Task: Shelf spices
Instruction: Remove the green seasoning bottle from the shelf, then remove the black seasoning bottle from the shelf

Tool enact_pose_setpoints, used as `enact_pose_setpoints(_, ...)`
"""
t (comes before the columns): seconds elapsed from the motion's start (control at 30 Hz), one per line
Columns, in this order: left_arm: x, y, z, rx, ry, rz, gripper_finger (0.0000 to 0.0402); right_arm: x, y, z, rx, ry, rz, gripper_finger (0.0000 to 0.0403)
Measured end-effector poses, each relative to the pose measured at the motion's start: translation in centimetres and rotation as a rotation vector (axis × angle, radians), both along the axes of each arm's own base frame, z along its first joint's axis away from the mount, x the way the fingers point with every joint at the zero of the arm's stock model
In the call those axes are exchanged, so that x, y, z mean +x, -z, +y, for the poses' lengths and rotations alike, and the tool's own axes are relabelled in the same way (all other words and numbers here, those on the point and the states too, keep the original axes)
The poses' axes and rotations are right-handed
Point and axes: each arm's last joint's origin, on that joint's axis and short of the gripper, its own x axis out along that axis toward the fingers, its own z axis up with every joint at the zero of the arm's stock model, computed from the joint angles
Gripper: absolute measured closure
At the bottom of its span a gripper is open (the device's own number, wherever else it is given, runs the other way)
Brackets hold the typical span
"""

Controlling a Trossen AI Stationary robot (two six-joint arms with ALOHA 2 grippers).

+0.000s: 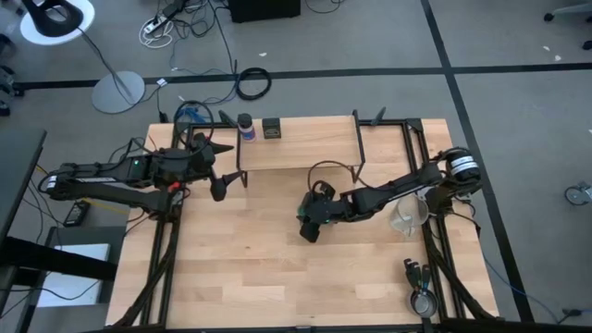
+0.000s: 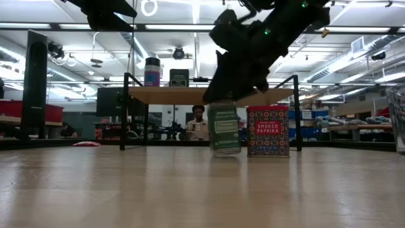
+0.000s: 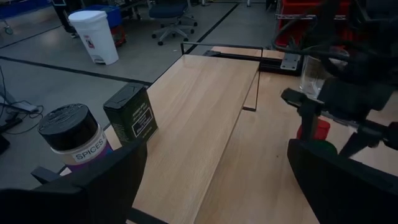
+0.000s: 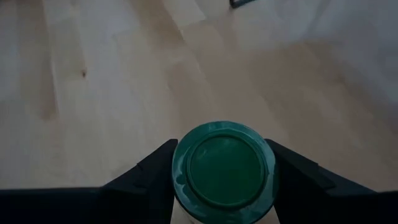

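The shelf (image 1: 305, 143) stands at the table's far side. On its left end stand the black-capped jar (image 1: 245, 125), labelled SPICES (image 3: 71, 134), and the dark olive tin (image 1: 271, 129) (image 3: 132, 114). The red tin (image 2: 267, 131) stands on the table in front of the shelf (image 2: 190, 95). My right gripper (image 1: 310, 220) is at mid-table, shut on the green jar (image 2: 224, 130). My left gripper (image 1: 219, 188) hovers open just left of the shelf's left end, touching nothing; its fingers (image 3: 112, 180) show spread wide. My right gripper pinches the green jar at its top, just below the green lid (image 4: 224, 171), one finger (image 4: 155, 171) on each side. The fingers come from above, slanting down from the table's right. The jar is upright; whether its base (image 2: 225, 152) touches the table I cannot tell.
A clear glass cup (image 1: 410, 217) stands near the table's right edge, with small metal items (image 1: 421, 289) at the near right corner. The shelf's black legs (image 1: 359, 153) stand on the table. A person (image 2: 199, 123) sits in the room behind. Bare wood lies in the near half.
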Motion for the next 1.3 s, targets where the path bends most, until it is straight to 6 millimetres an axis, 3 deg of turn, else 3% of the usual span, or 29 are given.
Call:
enact_pose_setpoints(0.17, 0.0, 0.0, 0.0, -0.002, -0.001, 0.001, 0.0008, 1.0, 0.7, 0.1, -0.037, -0.019, -0.051, 0.0202)
enact_pose_setpoints(0.77, 0.0, 0.0, 0.0, -0.003, -0.001, 0.001, 0.0008, 1.2, 0.4, 0.2, -0.042, -0.068, -0.061, 0.0202)
enact_pose_setpoints(1.0, 0.0, 0.0, 0.0, -0.003, -0.001, 0.001, 0.0008, 1.3, 0.4, 0.3, 0.003, -0.090, -0.067, 0.0117)
enact_pose_setpoints(1.3, 0.0, 0.0, 0.0, -0.004, -0.001, 0.001, 0.0008, 2.0, -0.8, 0.5, -0.024, -0.126, -0.095, 0.0128)
